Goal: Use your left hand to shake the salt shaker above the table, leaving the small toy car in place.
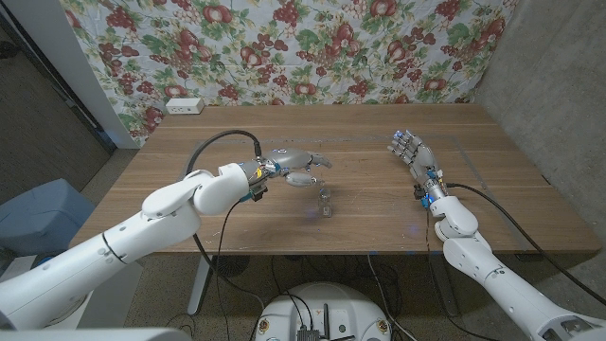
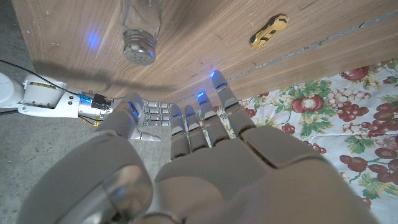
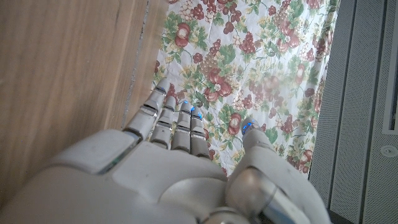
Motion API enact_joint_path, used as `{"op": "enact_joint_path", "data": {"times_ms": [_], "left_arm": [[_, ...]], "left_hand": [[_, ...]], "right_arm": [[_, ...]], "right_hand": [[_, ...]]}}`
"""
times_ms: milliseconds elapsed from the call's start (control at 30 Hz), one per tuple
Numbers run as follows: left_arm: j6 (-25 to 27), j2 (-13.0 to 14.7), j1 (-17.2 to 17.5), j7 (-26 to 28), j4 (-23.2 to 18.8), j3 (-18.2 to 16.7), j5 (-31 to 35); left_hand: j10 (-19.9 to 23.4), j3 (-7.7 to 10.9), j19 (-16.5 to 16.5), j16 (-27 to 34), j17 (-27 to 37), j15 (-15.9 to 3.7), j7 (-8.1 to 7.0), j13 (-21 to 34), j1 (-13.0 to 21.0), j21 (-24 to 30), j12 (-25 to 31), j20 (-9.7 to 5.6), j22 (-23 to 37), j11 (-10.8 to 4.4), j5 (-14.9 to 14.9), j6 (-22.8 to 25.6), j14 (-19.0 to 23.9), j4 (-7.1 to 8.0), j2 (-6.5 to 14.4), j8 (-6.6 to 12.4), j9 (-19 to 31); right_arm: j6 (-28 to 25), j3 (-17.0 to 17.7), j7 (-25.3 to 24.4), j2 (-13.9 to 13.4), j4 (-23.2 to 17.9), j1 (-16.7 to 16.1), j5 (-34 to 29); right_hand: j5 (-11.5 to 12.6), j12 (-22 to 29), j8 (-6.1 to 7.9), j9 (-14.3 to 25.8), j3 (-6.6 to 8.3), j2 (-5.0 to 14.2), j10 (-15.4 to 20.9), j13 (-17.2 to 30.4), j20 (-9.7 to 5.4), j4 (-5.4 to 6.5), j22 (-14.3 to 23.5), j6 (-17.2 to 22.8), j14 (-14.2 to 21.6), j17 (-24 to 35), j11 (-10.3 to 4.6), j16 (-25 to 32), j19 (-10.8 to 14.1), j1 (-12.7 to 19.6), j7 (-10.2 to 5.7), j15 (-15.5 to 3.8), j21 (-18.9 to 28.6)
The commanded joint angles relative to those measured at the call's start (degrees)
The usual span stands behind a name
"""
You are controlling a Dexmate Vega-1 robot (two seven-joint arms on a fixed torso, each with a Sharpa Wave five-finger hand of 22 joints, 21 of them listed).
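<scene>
Left hand [image 1: 301, 167]: hovering over the middle of the worktop [image 1: 151, 170], fingers spread and extended, holding nothing. In the left wrist view the fingers [image 2: 214, 118] are pointing toward the worktop with open air between them and the salt shaker [image 2: 138, 34]. The forearm is reaching in from the robot's left, with a black cable looping above it.

Salt shaker: standing upright on the worktop just in front of the left hand on the robot's side, clear glass body with a perforated metal cap. It is standing apart from the hand, not touched.

Small toy car [image 2: 268, 30]: yellow, lying on the worktop near the salt shaker, to one side of it and well clear of the fingers. In the head view it is too small to make out.

Right hand [image 1: 409, 150]: waiting far across the worktop from the salt shaker, standing on its edge with the fingers straight and close together, holding nothing.

Risks, as judged:
- The salt shaker is narrow, tall and smooth; fingers closing unevenly or brushing the cap could be tipping it over before a grip forms.
- Glass may be slipping in a loose grasp once shaking begins; a firm wrap around the body seems needed.
- A wide sweep of the spread fingers on the approach could be nudging the small toy car, which must stay put.
</scene>
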Motion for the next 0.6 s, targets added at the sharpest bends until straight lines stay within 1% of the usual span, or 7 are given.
{"op": "enact_joint_path", "data": {"times_ms": [33,267,367,600], "left_arm": [[1.71,-0.09,-0.23,-1.04,0.5,1.35,0.23],[1.82,-0.37,-0.7,-1.74,1.19,2.24,-0.48],[2.18,-0.4,-0.75,-1.7,1.17,2.6,-0.07],[2.09,-1.29,-1.16,-1.15,2.27,3.64,0.16]], "left_hand": [[1.8,-0.45,1.86,0.45,0.27,-0.35,0.24,0.3,2.06,0.66,0.3,-0.35,0.09,-0.03,-0.19,1.73,2.23,0.07,-0.31,0.48,0.29],[2.98,-0.94,3.71,0.75,0.3,-0.63,0.72,0.33,3.77,1.17,0.27,-0.48,0.11,0.08,-0.2,2.54,4.12,0.15,-0.6,0.5,0.39],[3.38,-1.18,4.51,0.94,0.34,-0.84,0.87,0.34,4.49,1.4,0.22,-0.61,0.13,0.49,-0.22,3.0,5.1,0.21,-0.62,0.54,0.43],[4.32,-1.4,5.05,0.88,0.37,-1.16,0.96,0.36,5.77,1.5,0.27,-0.76,0.16,0.39,-0.18,3.64,5.67,0.22,-0.46,0.58,0.49]], "right_arm": [[-0.79,-0.18,-0.58,-0.4,-0.85,-0.26,-0.38],[-0.97,-0.05,-0.73,-0.63,-1.24,-0.49,-0.3],[-0.79,-0.11,-0.52,-0.73,-1.04,-0.43,-0.48],[-0.84,-0.07,0.02,-0.85,-0.61,-0.2,-0.24]], "right_hand": [[0.38,0.43,0.3,0.06,0.03,-0.24,0.68,0.03,0.0,-0.25,0.26,0.62,0.36,0.18,-0.02,0.36,0.36,-0.28,0.27,-0.11,-0.14],[0.36,0.42,0.29,0.06,0.02,-0.23,0.71,0.04,0.0,-0.23,0.26,0.67,0.4,0.17,-0.05,0.38,0.39,-0.35,0.25,0.0,-0.22],[0.35,0.45,0.29,0.07,0.02,-0.23,0.82,0.04,0.01,-0.22,0.26,0.68,0.39,0.17,-0.04,0.38,0.4,-0.39,0.2,0.0,-0.25],[0.32,0.44,0.27,0.07,-0.01,-0.24,0.85,0.05,0.02,-0.2,0.27,0.73,0.37,0.16,0.04,0.38,0.45,-0.5,0.2,0.0,-0.33]]}}
